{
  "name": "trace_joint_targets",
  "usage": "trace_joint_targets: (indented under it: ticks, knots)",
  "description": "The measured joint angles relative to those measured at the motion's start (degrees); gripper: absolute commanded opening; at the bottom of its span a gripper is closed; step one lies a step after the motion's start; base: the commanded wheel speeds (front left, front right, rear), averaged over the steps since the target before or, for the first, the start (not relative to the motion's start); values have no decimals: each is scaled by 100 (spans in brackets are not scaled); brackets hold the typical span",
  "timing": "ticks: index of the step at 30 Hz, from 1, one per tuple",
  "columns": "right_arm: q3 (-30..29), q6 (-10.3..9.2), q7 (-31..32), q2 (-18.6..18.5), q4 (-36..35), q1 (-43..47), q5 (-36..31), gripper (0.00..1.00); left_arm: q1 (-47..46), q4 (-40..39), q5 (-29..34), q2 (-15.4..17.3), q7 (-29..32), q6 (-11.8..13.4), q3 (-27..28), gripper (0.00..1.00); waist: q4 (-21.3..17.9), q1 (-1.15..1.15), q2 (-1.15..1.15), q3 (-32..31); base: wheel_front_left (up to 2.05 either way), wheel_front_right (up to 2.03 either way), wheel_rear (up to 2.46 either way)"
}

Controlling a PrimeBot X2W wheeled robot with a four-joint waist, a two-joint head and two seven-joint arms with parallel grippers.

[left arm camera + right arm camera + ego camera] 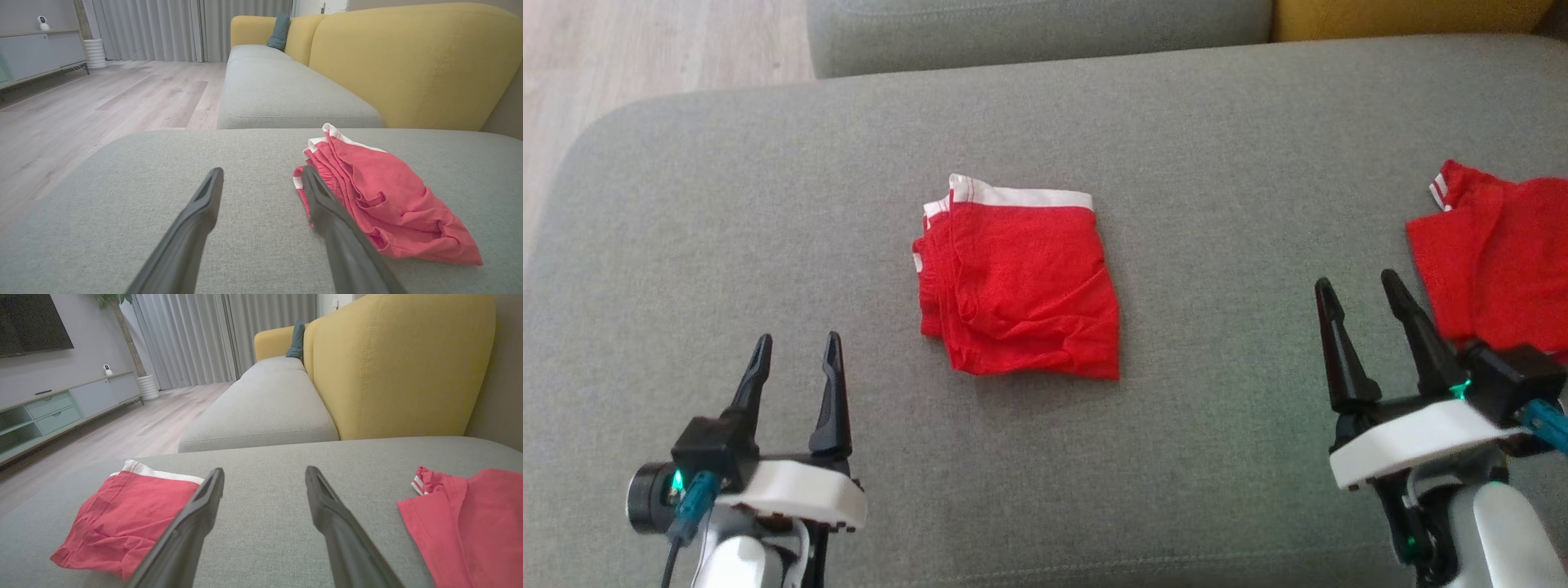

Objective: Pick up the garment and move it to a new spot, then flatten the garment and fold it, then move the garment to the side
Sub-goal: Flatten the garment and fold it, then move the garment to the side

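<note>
Red folded garment (1021, 282) mid grey cushion (1217, 457), bare fabric all round | second red garment (1494, 261) at right edge, just beyond right gripper (1356, 278) | left gripper (798, 337) near left | both spread wide, empty

Left fingers (192, 228) are spread apart, with nothing held between them, above the grey sofa cushion (122, 196). A folded red garment (380, 196) with a white waistband is laid on the cushion. Its edge is overlapped in view by one finger; contact cannot be told. A yellow backrest (408, 61) is seen behind, and a wood floor (102, 102) beside.
</note>
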Motion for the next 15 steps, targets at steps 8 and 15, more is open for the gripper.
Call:
trace_joint_targets:
  ticks: [8,15]
  knots:
    - [-77,0,170,54,-179,160,-49,100,112,-158,0,65,53,77,1,100,20,0,0,-175,0,0,0]
    - [-145,0,237,94,-224,201,-58,100,216,-213,0,104,58,125,-4,100,67,0,0,-194,0,0,0]
